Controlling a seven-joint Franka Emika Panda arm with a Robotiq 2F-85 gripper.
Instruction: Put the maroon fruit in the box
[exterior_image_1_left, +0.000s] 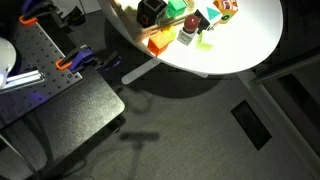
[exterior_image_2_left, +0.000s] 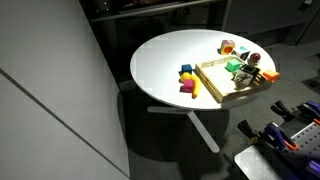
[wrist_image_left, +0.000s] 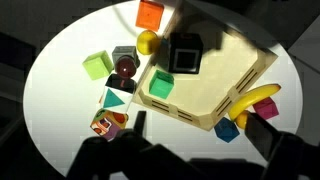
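The maroon fruit (wrist_image_left: 125, 68) lies on a grey cube on the white round table, just outside the box's left side, between a green cube (wrist_image_left: 97, 66) and a yellow ball (wrist_image_left: 147, 42). It also shows in both exterior views (exterior_image_1_left: 187, 33) (exterior_image_2_left: 254, 60). The box (wrist_image_left: 190, 110), shallow with a tan rim, holds a black cube (wrist_image_left: 185, 53) and a green block (wrist_image_left: 160, 86). It shows in an exterior view (exterior_image_2_left: 225, 96) too. My gripper (wrist_image_left: 200, 150) is open and empty, high above the table, its dark fingers below the box's near corner. The gripper is not seen in the exterior views.
An orange block (wrist_image_left: 150, 12), a block with a teal triangle (wrist_image_left: 115, 98) and a multicoloured cube (wrist_image_left: 105, 124) lie left of the box. A yellow banana (wrist_image_left: 255, 97), a blue block (wrist_image_left: 228, 130) and a magenta block (wrist_image_left: 266, 108) lie at its right. The table edge (exterior_image_2_left: 140, 80) drops to dark floor.
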